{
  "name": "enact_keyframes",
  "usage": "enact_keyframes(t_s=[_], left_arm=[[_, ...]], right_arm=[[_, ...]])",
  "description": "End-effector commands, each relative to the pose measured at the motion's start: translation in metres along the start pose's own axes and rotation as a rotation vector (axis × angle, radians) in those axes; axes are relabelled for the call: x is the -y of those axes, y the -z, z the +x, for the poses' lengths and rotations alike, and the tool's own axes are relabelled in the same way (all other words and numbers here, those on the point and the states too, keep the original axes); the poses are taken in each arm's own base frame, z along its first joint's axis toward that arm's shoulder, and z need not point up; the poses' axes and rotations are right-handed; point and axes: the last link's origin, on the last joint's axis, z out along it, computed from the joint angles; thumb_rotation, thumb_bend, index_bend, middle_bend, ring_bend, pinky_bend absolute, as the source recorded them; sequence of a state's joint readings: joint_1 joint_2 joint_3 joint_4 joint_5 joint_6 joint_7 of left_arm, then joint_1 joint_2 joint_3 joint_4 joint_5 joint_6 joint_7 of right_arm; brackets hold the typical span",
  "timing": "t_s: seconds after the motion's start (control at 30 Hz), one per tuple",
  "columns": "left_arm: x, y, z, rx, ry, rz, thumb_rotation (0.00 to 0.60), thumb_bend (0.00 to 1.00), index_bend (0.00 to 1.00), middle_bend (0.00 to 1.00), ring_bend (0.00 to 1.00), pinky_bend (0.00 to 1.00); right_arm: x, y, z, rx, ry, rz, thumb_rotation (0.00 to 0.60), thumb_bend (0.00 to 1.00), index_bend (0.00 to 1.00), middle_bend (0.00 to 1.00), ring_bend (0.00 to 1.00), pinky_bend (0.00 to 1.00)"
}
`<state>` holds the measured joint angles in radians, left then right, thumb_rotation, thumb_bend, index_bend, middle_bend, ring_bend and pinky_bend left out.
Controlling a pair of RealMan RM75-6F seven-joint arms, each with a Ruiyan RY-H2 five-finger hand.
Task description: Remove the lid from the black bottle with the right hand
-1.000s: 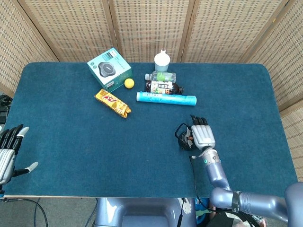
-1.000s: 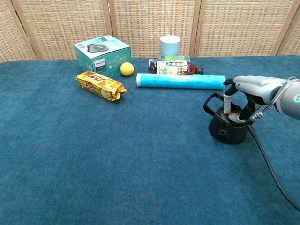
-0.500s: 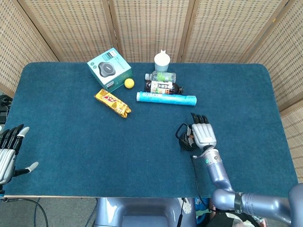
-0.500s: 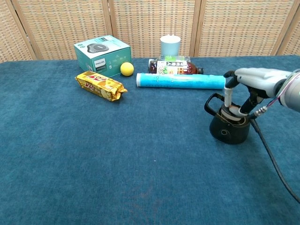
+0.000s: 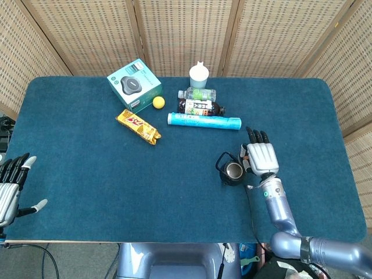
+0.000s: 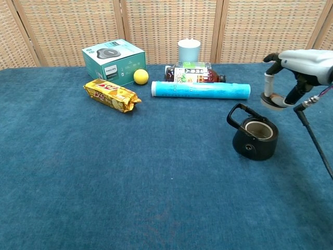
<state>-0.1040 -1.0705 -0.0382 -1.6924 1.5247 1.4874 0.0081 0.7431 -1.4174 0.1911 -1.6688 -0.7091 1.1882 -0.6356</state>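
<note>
The short black bottle (image 6: 254, 139) (image 5: 231, 172) with a loop handle stands on the blue table, its mouth open and uncovered. My right hand (image 6: 296, 65) (image 5: 261, 158) hovers above and to the right of it, holding the round lid (image 6: 273, 100) between thumb and fingers, clear of the bottle. My left hand (image 5: 10, 189) rests at the table's front left corner, fingers spread, holding nothing.
At the back of the table (image 5: 87, 157) lie a light blue tube (image 6: 200, 89), a dark drink bottle (image 6: 193, 75), a white cup (image 6: 189, 51), a teal box (image 6: 113, 59), a yellow ball (image 6: 140, 76) and a yellow snack pack (image 6: 112, 95).
My right hand has lifted up and to the right from the bottle's mouth, taking the lid off. The bottle now stands open. The left hand has not moved.
</note>
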Motion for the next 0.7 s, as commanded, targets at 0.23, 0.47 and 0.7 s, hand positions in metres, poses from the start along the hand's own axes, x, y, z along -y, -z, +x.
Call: enact_keyframes(t_s=[0.23,0.47,0.7], left_arm=[[0.000,-0.001,-0.001,0.006,-0.002,0.002,0.600,0.14,0.00,0.00,0.00,0.00],[0.000,-0.001,-0.003,0.010,-0.005,0.005,0.600,0.14,0.00,0.00,0.00,0.00],[0.001,-0.001,-0.002,0.007,-0.002,0.007,0.600,0.14,0.00,0.00,0.00,0.00]], right_arm=[[-0.054,-0.021,-0.045,0.088,0.080,-0.129,0.600,0.61,0.69,0.00,0.00,0.00],[-0.062,-0.025,-0.056,0.112,0.068,-0.142,0.600,0.59,0.65,0.00,0.00,0.00],[-0.064,-0.019,-0.043,0.069,0.032,-0.134,0.600,0.12,0.17,0.00,0.00,0.00]])
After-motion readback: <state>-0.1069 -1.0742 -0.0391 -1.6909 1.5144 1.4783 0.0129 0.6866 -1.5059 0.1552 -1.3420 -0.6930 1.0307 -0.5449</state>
